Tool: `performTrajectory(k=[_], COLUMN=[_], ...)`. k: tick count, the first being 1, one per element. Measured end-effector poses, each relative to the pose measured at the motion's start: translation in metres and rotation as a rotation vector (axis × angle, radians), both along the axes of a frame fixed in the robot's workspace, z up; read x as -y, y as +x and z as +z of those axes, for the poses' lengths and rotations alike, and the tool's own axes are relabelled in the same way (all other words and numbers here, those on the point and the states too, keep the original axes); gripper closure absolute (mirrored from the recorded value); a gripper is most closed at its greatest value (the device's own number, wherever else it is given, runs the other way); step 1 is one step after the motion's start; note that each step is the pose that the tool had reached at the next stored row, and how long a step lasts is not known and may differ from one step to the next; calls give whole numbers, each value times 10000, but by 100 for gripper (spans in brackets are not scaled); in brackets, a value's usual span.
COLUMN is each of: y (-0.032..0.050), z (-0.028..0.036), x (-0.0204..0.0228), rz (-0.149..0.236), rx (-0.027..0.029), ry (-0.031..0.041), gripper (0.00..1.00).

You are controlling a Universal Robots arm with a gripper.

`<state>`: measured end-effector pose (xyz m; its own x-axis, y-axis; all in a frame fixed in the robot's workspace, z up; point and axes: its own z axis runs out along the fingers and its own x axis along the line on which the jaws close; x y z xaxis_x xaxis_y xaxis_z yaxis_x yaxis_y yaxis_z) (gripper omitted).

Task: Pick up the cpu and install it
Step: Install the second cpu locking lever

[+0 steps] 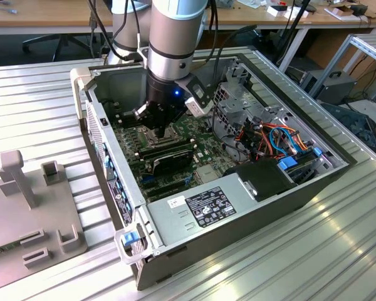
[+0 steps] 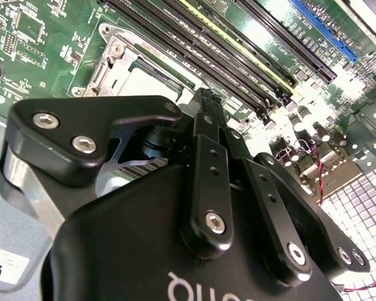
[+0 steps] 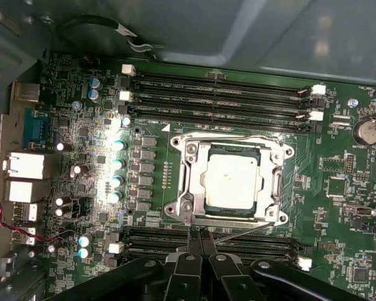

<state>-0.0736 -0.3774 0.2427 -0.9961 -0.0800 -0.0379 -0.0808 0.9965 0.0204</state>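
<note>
Black and bulky at the near edge of both wrist views, the end effector [image 3: 202,237] has its two slim fingers [image 2: 208,119] pressed together tip to tip, with nothing between them. In the exterior view it [image 1: 156,125] hangs low inside the open grey computer case [image 1: 250,219], just above the green motherboard [image 1: 203,147].

Using the silver hinged socket frame [image 3: 233,179] as the landmark: the cpu [image 3: 232,177], a pale grey-tan flat square chip, lies seated flat in the middle of that frame, level with it. The fingertips sit just outside the frame's edge, over the nearest of the long black memory slots [image 3: 207,241], so the chip is near them but apart, not touched. In the second wrist view the frame [image 2: 122,66] and a pale corner of the chip [image 2: 147,78] show just beyond the fingertips.

More long black slots [image 3: 219,94] run along the frame's far side. A row of small silver capacitors [image 3: 116,169] stands beside the frame. The case rests on a ribbed metal bench [image 1: 326,251].
</note>
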Motion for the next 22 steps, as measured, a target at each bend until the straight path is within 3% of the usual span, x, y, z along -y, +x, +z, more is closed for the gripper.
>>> performTrajectory(k=[6,22], y=[0,-4], z=[-88,-140], x=[0,0], rz=[0,1], rx=[2,1], ry=[2,1], gripper=[89,89])
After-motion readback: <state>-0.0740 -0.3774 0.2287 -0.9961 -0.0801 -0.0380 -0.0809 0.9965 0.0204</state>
